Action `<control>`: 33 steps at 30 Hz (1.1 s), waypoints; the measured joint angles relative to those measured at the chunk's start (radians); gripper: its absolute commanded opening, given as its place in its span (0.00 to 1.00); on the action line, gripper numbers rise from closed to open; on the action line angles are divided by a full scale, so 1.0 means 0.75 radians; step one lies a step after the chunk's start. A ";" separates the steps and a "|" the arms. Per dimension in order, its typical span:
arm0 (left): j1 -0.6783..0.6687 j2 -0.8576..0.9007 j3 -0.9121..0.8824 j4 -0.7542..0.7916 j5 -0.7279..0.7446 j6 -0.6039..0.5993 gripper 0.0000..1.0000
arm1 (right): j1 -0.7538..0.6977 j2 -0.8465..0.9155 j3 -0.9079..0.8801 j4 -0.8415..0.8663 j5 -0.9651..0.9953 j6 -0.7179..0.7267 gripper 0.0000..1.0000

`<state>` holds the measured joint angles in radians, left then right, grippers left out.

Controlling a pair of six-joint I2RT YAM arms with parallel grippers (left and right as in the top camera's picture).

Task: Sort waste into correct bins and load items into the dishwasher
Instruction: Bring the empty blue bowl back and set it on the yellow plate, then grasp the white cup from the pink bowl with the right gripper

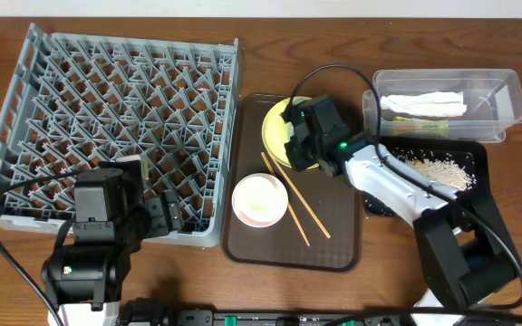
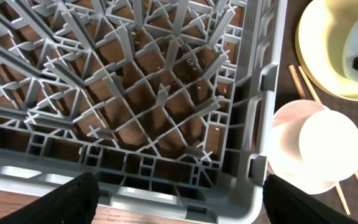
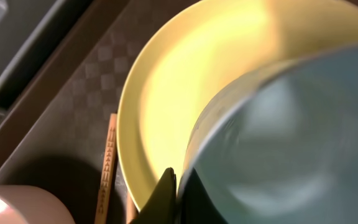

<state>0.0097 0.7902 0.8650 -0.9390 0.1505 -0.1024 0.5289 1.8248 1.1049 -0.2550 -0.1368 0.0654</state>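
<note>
Holding the blue bowl point(image 3: 278, 137) by its rim just above the plate point(image 3: 166, 93), right claw point(image 1: 299, 136) has the rack point(image 1: 107, 100) lying to its left, where the left claw point(image 2: 188, 202), spread wide and empty, hangs over the near corner.

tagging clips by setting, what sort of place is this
Likely a tabletop dish-clearing setup: a grey dish rack, a brown serving tray with a yellow plate and chopsticks, and a clear tub nearby.

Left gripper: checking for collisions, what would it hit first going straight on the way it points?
Probably the grey dish rack, its near corner wall, which lies right ahead of the left gripper; depth unclear.
</note>
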 measured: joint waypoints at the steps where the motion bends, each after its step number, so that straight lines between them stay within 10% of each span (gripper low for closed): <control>1: 0.000 0.000 0.000 0.000 0.000 0.000 0.87 | 0.003 0.002 0.000 -0.005 -0.001 0.007 0.25; 16: 0.000 0.000 0.000 0.000 0.001 -0.003 0.87 | 0.016 -0.117 0.223 -0.380 -0.188 -0.002 0.38; 33: 0.000 0.000 0.000 0.000 0.000 -0.003 0.87 | 0.192 0.024 0.279 -0.682 -0.219 0.062 0.14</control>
<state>0.0097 0.7902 0.8650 -0.9390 0.1505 -0.1047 0.6731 1.8427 1.3140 -0.7666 -0.3008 0.1116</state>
